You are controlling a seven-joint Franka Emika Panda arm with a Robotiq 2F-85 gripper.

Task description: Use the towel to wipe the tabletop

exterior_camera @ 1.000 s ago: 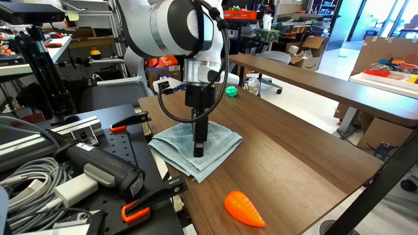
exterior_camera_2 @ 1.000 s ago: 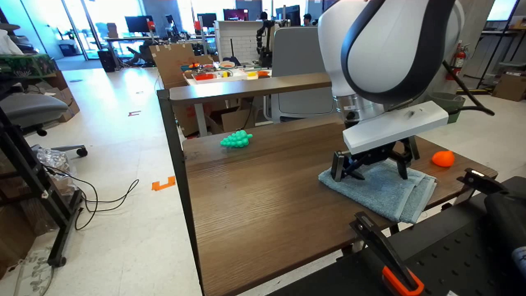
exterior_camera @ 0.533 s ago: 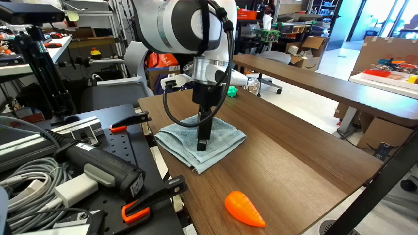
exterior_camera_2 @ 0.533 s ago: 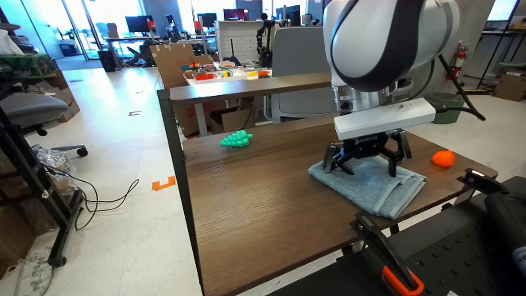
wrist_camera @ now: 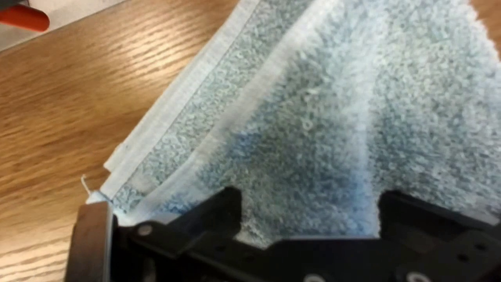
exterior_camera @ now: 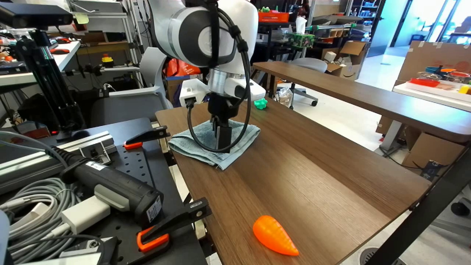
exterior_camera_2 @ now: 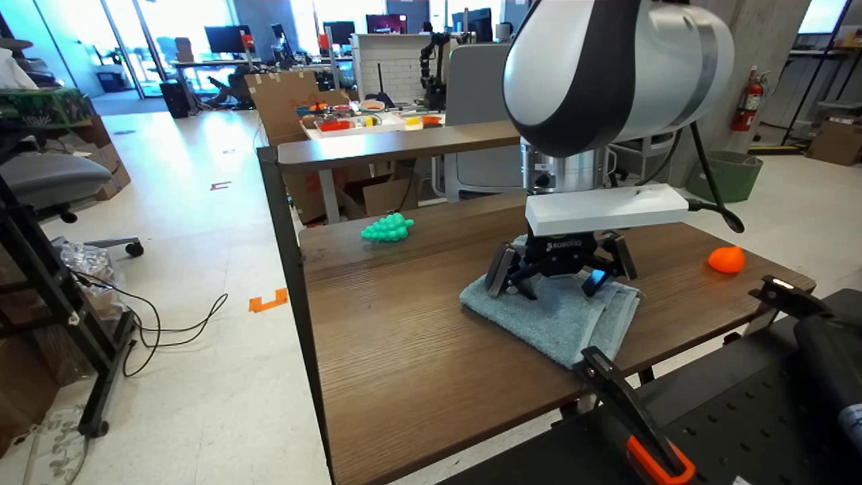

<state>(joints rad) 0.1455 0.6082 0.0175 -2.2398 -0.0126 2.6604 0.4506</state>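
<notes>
The towel point(exterior_camera: 195, 143) is a pale blue-grey folded cloth lying on the dark brown tabletop point(exterior_camera: 312, 184). It also shows in an exterior view point(exterior_camera_2: 539, 323) and fills most of the wrist view point(wrist_camera: 305, 129). My gripper point(exterior_camera_2: 549, 289) stands over the towel, pointing down, with its fingertips spread apart and resting on or just at the cloth. In the wrist view the gripper point(wrist_camera: 311, 199) comes in from the bottom, with flat cloth between its two separated fingers. No cloth looks pinched. In an exterior view the cable partly covers the gripper point(exterior_camera: 223, 145).
An orange carrot-shaped toy point(exterior_camera: 275, 235) lies near one end of the tabletop. A green grape-shaped toy point(exterior_camera_2: 388, 228) lies toward the opposite end. Black clamps with orange parts point(exterior_camera: 173, 224) reach the tabletop's edge from a black bench point(exterior_camera: 132, 169) holding cables. A raised wooden shelf point(exterior_camera_2: 404, 145) runs alongside.
The gripper and the towel have moved together over the tabletop, away from the orange toy and toward the green toy's end. The towel slid along flat. The gripper stays open.
</notes>
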